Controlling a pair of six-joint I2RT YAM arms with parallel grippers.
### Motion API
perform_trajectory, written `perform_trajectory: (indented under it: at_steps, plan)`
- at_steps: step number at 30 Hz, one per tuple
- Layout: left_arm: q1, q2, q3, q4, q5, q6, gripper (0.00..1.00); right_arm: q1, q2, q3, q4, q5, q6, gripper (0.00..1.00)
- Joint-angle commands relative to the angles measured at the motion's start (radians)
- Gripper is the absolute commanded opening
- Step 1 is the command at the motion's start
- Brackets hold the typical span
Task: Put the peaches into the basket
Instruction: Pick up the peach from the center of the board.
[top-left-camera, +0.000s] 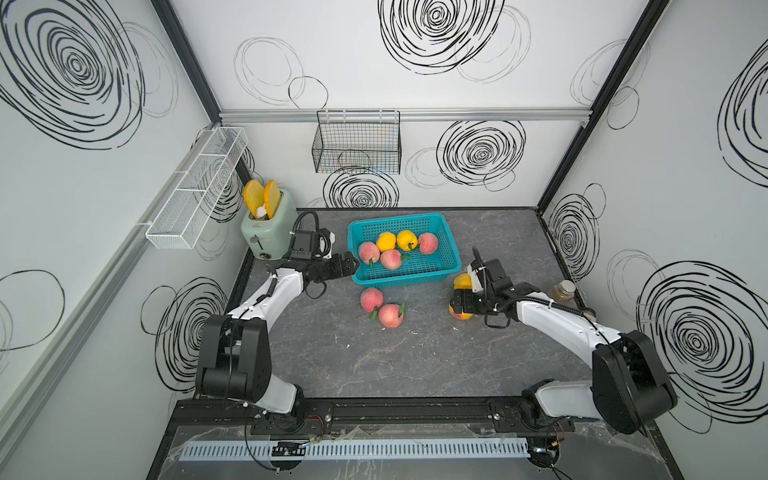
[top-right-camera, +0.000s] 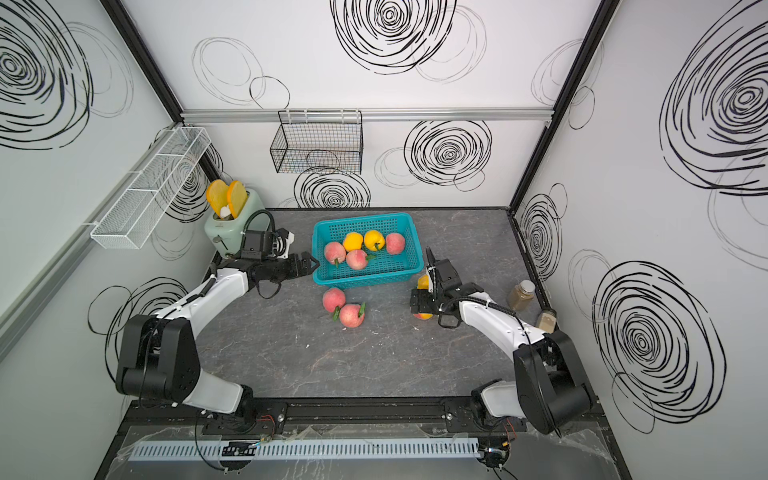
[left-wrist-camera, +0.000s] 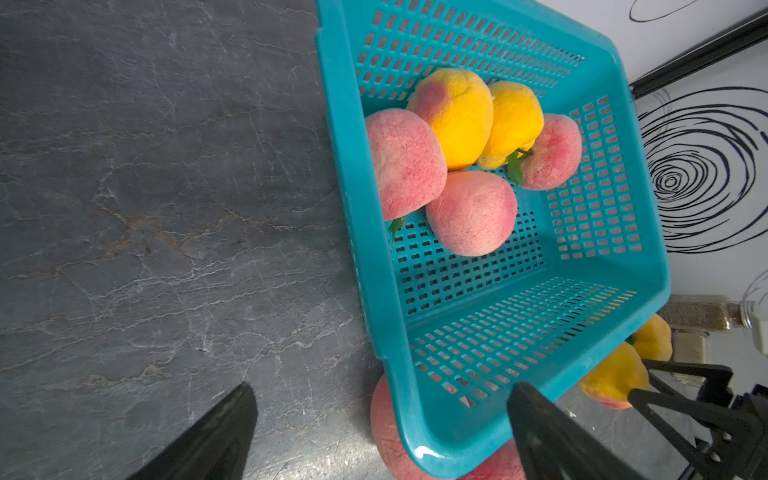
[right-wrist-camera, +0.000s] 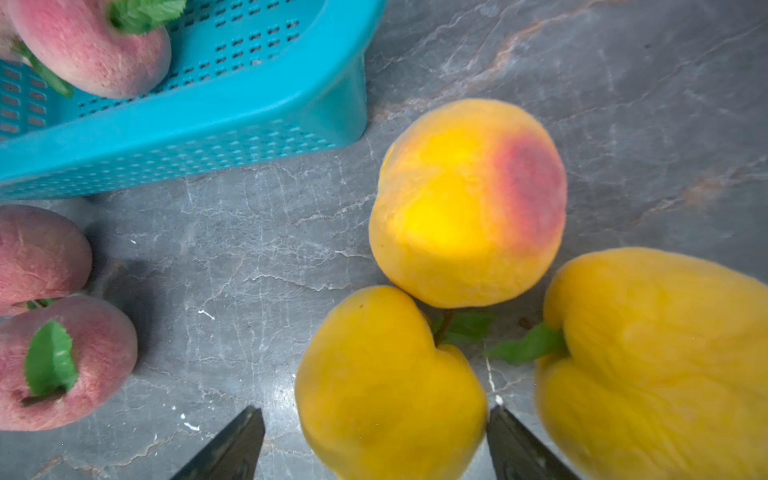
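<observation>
The teal basket (top-left-camera: 409, 277) (top-right-camera: 365, 277) holds several peaches, pink (top-left-camera: 391, 259) and yellow (top-left-camera: 386, 241). Two pink peaches (top-left-camera: 371, 299) (top-left-camera: 391, 316) lie on the table just in front of it. Three yellow peaches (right-wrist-camera: 467, 203) (right-wrist-camera: 390, 386) (right-wrist-camera: 656, 365) lie to the basket's right. My right gripper (right-wrist-camera: 374, 444) (top-left-camera: 459, 301) is open, pointing down, its jaws either side of one yellow peach, with a gap on one side. My left gripper (left-wrist-camera: 382, 432) (top-left-camera: 351, 266) is wide open at the basket's front left corner, which lies between its fingers (left-wrist-camera: 552, 440).
A mint toaster (top-left-camera: 268, 232) with orange toast slices stands at the back left, just behind the left wrist. A bottle (top-right-camera: 521, 295) and a jar (top-right-camera: 546, 320) stand by the right wall. A black wire basket (top-left-camera: 357, 143) and a white mesh rack (top-left-camera: 195, 191) hang on the walls.
</observation>
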Motion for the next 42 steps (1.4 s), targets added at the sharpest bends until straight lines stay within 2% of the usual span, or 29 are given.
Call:
perform_trajectory:
  at_steps: [1,16,28,42]
  plan:
    - [0.009,-0.032,-0.01,0.039,0.024,-0.007,0.98,0.014,0.005,0.026,-0.004,0.025,0.018,0.88]
    - [0.014,-0.049,-0.024,0.05,0.043,-0.011,0.98,0.032,0.062,0.03,0.02,0.04,0.014,0.88]
    - [0.017,-0.047,-0.024,0.054,0.052,-0.015,0.98,0.045,0.061,0.032,0.026,0.026,0.015,0.74]
    - [0.017,-0.039,-0.027,0.06,0.061,-0.02,0.98,0.055,0.055,0.039,0.027,0.012,0.014,0.65]
